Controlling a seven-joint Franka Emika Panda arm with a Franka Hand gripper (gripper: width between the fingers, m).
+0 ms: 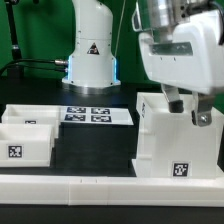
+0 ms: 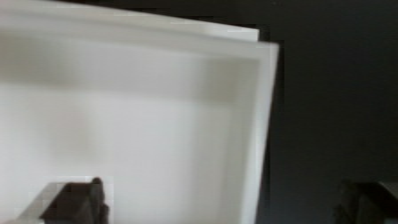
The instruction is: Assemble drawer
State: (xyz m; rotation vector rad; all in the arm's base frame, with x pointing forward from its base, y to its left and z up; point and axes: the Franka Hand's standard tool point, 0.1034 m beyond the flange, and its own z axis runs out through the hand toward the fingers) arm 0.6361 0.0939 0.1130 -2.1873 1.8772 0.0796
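Observation:
The drawer's large white housing (image 1: 163, 140) stands upright at the exterior view's right, with a tag low on its front. My gripper (image 1: 189, 111) hangs over its top front edge. In the wrist view the housing's wall (image 2: 253, 130) runs between my fingers, and my gripper (image 2: 224, 205) is open. One dark fingertip (image 2: 75, 200) is over the white inside and the other (image 2: 374, 205) is over the dark table; neither touches the wall. The two shallow white trays (image 1: 26, 140) (image 1: 36, 114) lie at the exterior view's left.
The marker board (image 1: 96, 115) lies flat in the middle behind the trays. A long low white rail (image 1: 100, 186) runs along the front edge. The arm's white base (image 1: 92, 55) stands at the back centre, with a cable on the table beside it.

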